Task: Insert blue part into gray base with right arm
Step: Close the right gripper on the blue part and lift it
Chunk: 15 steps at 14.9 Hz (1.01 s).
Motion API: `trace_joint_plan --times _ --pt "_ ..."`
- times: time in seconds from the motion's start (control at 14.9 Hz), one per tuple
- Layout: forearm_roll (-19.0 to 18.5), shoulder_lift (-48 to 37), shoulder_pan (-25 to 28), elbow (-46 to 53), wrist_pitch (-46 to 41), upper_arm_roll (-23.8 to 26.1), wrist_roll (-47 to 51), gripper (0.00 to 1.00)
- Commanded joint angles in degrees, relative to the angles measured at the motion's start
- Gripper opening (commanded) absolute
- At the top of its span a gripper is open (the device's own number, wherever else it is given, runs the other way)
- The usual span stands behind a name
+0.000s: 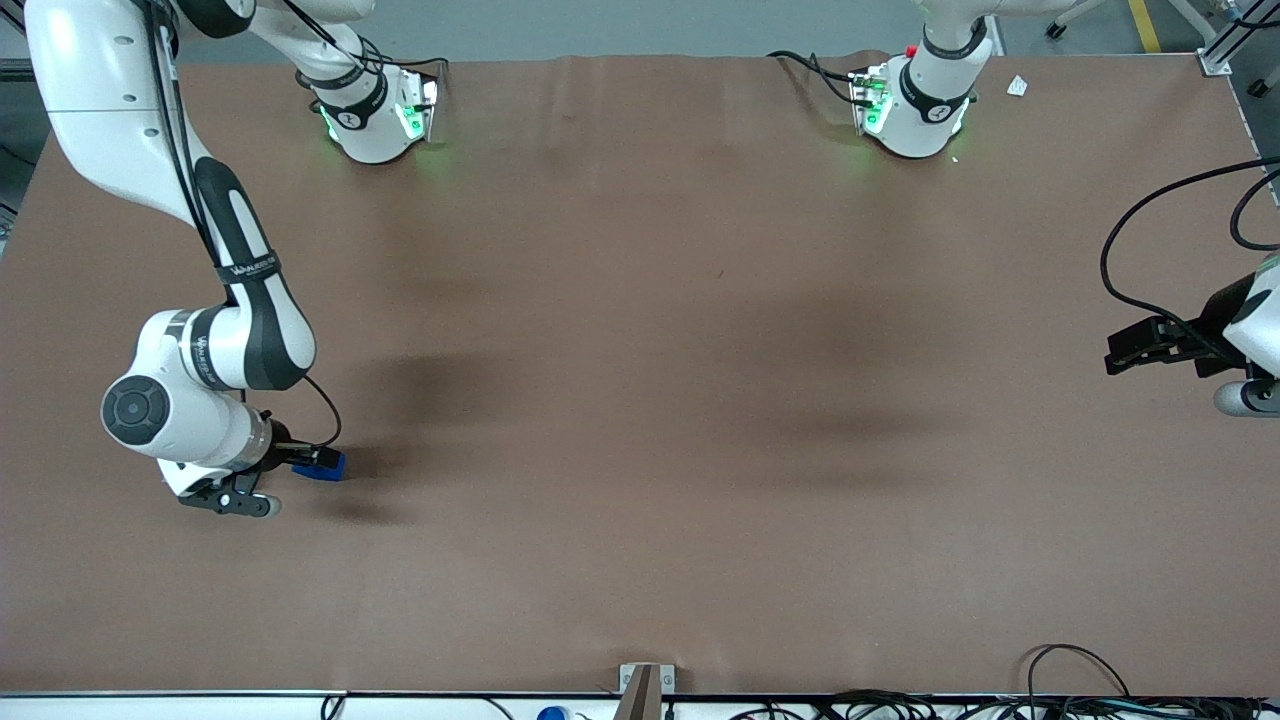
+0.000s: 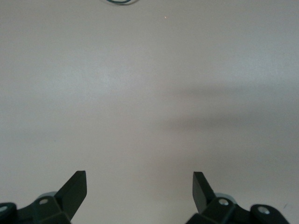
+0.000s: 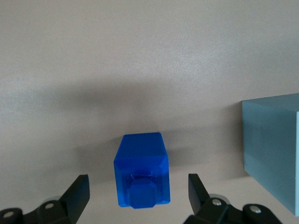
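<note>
Wide-open black jaws of the gripper (image 3: 138, 191) straddle the untouched glossy blue part (image 3: 141, 170), beside the matte gray base (image 3: 273, 149).

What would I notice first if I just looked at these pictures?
Probably the bright blue part, sitting on the brown table between the open fingers of the right arm's end effector, which hovers just above it. The big gray base stands close beside the blue part, toward the working arm's end of the table.
</note>
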Motion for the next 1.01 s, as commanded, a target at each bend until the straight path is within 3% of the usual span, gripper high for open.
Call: trace_joint_plan --times 0.0,0.2,0.6,0.74,0.94 --pt "-1.0 -0.1 0.4 -1.1 0.9 -0.1 0.2 0.88" --pt "-1.6 0.6 -0.1 -1.0 1.6 -0.1 0.1 0.78" --pt "-1.7 0.6 0.0 -1.0 1.5 -0.1 0.2 0.2" --pt "-1.6 0.5 -0.1 -0.7 0.9 -0.1 0.3 0.09" --pt "-1.4 -2.2 -1.6 0.9 -3.4 0.0 0.0 0.03"
